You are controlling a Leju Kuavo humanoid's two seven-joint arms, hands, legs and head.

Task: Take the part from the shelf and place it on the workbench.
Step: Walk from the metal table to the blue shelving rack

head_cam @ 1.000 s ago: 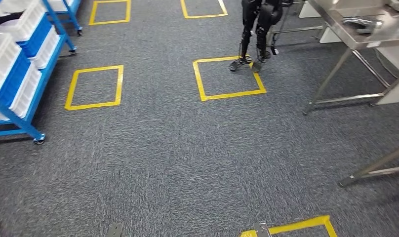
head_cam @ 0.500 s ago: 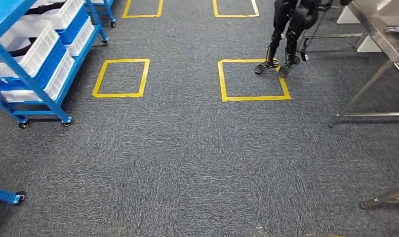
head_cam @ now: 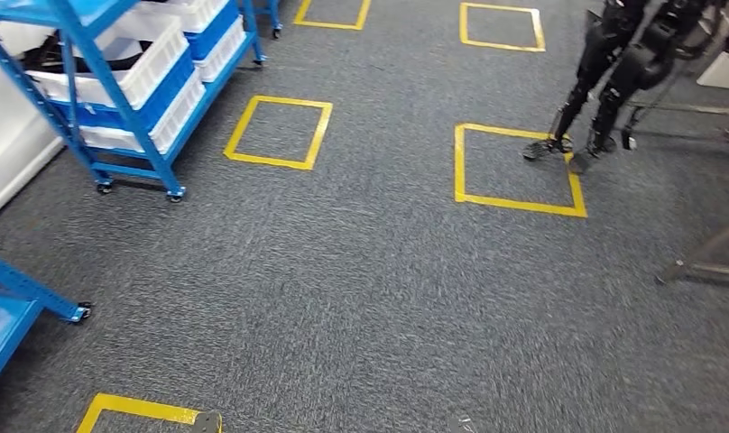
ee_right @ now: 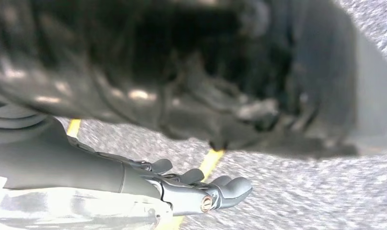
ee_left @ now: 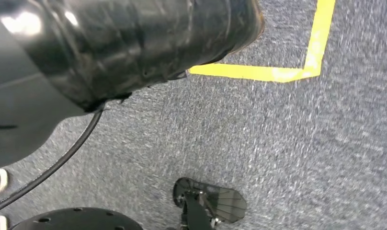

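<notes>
A blue wheeled shelf [head_cam: 69, 72] stands at the far left in the head view, loaded with white bins [head_cam: 153, 59]. Dark things [head_cam: 45, 56] lie in one upper bin; I cannot tell whether they are the part. My right hand [ee_right: 182, 189] hangs over the carpet in the right wrist view, fingers stretched out and holding nothing. At the edge of the left wrist view a smooth grey piece of my left hand [ee_left: 19, 120] shows, its fingers hidden.
Another dark legged robot [head_cam: 613, 72] stands at the far right by a yellow floor square [head_cam: 523, 205]. A metal table leg [head_cam: 704, 257] juts in at the right edge. The corner of a second blue shelf [head_cam: 9, 311] is near my left. Grey carpet lies between.
The whole picture has shifted: the camera has turned left and moved. The blue shelf now sits further right, and the steel workbench has slid out of the frame on the right.
</notes>
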